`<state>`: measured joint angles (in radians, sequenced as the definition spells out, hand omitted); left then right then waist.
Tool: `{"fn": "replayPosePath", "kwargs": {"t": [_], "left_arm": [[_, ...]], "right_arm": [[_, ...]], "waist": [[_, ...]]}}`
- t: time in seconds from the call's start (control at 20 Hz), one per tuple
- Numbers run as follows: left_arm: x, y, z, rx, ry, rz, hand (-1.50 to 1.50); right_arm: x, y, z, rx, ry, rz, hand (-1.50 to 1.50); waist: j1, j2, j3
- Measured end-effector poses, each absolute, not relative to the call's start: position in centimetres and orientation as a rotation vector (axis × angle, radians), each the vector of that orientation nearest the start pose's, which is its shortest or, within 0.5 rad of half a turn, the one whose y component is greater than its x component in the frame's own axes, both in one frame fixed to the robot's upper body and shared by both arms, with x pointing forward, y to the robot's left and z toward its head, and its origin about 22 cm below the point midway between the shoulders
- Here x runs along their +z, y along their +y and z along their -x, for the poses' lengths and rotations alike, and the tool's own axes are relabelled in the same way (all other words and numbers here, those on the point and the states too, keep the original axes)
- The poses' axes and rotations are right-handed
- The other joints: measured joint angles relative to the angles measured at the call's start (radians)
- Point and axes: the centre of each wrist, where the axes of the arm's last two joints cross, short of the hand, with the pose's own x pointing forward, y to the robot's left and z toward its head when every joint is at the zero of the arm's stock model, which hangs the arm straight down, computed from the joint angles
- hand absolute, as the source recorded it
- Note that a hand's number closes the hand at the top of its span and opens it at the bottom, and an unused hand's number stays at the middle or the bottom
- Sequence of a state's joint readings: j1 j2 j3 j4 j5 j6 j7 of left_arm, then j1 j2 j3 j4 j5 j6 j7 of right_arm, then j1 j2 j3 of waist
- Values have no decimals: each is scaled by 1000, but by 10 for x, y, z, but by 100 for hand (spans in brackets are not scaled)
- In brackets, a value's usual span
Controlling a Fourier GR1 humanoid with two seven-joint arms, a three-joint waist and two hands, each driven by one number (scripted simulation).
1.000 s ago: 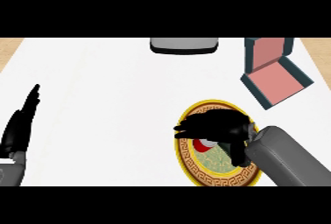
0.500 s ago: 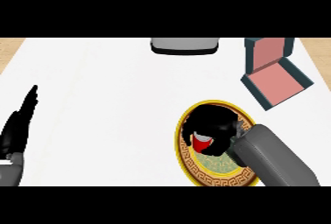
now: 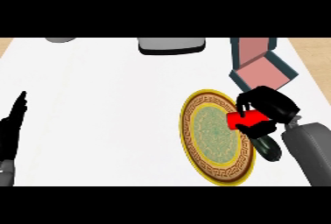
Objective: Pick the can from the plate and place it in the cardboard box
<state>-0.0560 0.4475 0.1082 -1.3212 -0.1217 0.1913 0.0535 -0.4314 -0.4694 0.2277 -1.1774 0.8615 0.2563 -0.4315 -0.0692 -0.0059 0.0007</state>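
Note:
A red can lies sideways in my right hand, whose fingers and thumb curl round it. The hand holds the can over the right rim of the plate, a round dish with a green middle and a yellow patterned border. The cardboard box stands open at the back right, its inside pink and its walls dark teal, just beyond the hand. My left hand rests open at the left edge, fingers pointing up.
A grey block sits at the back middle of the white counter. A small grey thing shows at the back left. A dark green vegetable, like a cucumber, lies at the plate's right edge below my right hand.
My right hand has closed on the can and lifted it from the plate's middle toward the right rim, nearer the box. The view has shifted a little. The left hand has stayed put.

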Motion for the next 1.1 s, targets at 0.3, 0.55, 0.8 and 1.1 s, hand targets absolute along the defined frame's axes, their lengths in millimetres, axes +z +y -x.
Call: {"fn": "replayPosePath", "kwargs": {"t": [0.3,0.55,0.8,1.1], "left_arm": [[9,379,-242,-149,-1333,-699,0],[14,368,-251,-181,-1355,-674,0],[16,368,-254,-201,-1360,-649,0],[15,357,-261,-213,-1366,-641,0]], "right_arm": [[82,-436,-312,1177,-1228,951,150],[118,-509,-281,952,-1271,1184,150],[150,-534,-272,883,-1425,1270,150],[182,-519,-295,851,-1545,1188,150]], "waist": [[-5,5,3],[33,7,2],[59,7,1],[72,6,-1]]}}
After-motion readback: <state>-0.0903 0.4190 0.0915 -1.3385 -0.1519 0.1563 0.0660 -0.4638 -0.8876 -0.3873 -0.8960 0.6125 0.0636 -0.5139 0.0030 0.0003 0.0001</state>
